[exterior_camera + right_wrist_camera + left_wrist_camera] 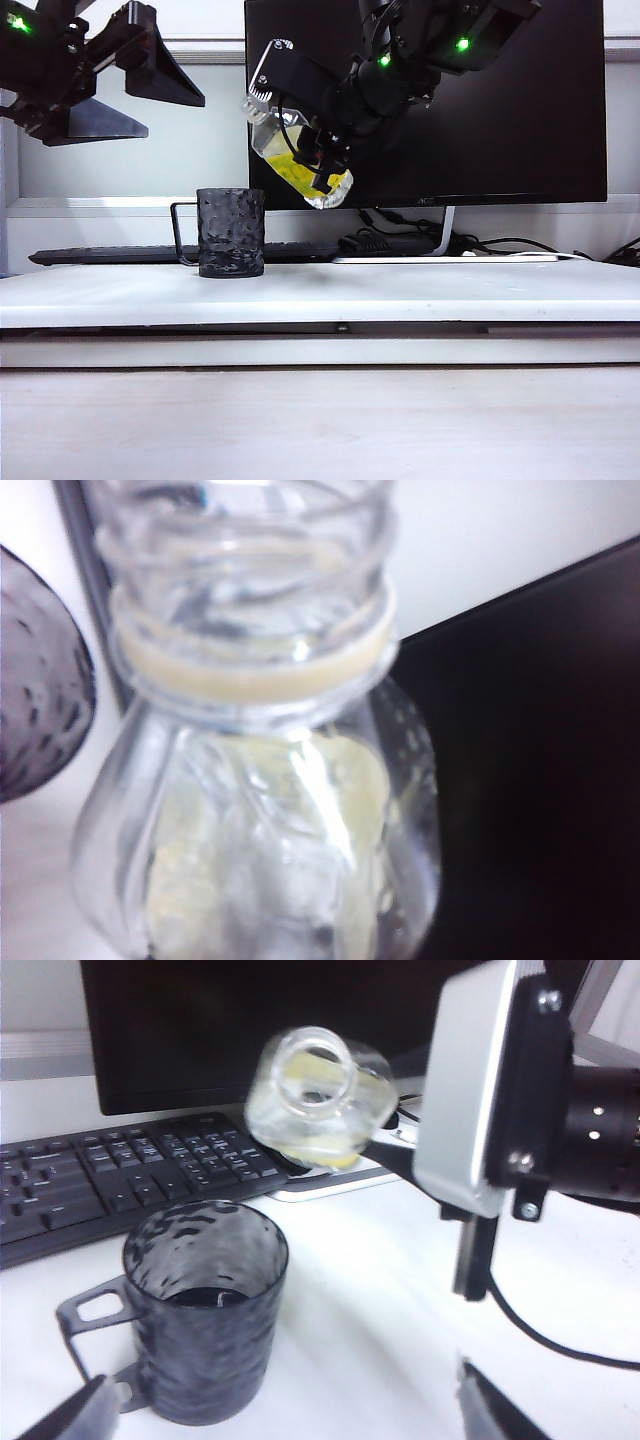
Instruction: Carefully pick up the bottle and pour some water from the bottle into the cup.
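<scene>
The cup point(230, 233), a dark dimpled mug with a thin wire handle on its left, stands upright on the white table. Above and to its right, my right gripper point(322, 158) is shut on the bottle point(296, 150). The bottle is clear with a yellow label and tilts with its open mouth toward the upper left, higher than its base. In the left wrist view the bottle point(318, 1095) hangs up and to the right of the cup point(205, 1310), mouth facing the camera. The bottle point(260, 780) fills the right wrist view. Water is hard to make out. My left gripper point(172, 115) hangs open, high to the cup's left.
A black monitor point(480, 100) stands behind the table, with a black keyboard point(120, 255) and cables point(400, 240) at its foot. The right arm's silver and black wrist point(490, 1110) looms close beside the cup. The table's front edge point(320, 325) runs across the view.
</scene>
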Motion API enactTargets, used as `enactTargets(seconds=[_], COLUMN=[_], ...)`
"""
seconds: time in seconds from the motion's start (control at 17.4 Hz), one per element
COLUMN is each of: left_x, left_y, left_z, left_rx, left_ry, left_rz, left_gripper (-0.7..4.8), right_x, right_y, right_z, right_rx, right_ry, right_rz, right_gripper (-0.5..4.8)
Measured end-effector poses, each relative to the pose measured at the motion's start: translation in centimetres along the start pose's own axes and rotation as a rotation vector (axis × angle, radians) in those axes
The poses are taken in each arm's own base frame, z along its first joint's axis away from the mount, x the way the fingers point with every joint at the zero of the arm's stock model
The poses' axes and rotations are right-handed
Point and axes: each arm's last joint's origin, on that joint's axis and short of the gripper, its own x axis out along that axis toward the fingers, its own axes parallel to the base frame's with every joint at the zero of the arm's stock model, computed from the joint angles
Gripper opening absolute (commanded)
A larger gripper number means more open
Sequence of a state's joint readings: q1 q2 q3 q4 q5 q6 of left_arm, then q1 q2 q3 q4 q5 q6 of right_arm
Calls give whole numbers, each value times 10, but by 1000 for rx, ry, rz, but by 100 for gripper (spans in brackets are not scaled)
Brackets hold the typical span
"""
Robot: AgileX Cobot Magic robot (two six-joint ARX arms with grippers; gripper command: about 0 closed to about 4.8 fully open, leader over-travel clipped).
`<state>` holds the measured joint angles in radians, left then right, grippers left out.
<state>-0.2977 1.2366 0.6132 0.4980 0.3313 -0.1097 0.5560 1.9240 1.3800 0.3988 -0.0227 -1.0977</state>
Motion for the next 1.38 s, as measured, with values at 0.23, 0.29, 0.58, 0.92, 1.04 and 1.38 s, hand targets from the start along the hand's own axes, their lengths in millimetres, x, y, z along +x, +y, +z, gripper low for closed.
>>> enactTargets(seconds=[0.23, 0.29, 0.58, 0.92, 1.04, 1.38], left_x=[6, 6, 6, 6, 6, 6], left_y=[3, 3, 3, 2, 2, 1], left_z=[-8, -8, -8, -9, -9, -9], left_rx=[-13, -13, -27, -33, -33, -56], left_ry=[37, 37, 38, 42, 42, 45], left_rz=[4, 3, -5, -40, -46, -64], left_gripper=[479, 479, 479, 479, 479, 479], right_x=[2, 3, 10, 21, 23, 29], right_y=[1, 2, 10, 26, 27, 16], right_z=[-1, -2, -5, -14, -15, -25], right_rx=[-123, -140, -197, -271, -310, -335], right_ry=[-5, -8, -37, -47, -51, -44], right_rz=[-14, -20, -14, -17, -34, -101], right_gripper=[116, 116, 116, 115, 111, 111])
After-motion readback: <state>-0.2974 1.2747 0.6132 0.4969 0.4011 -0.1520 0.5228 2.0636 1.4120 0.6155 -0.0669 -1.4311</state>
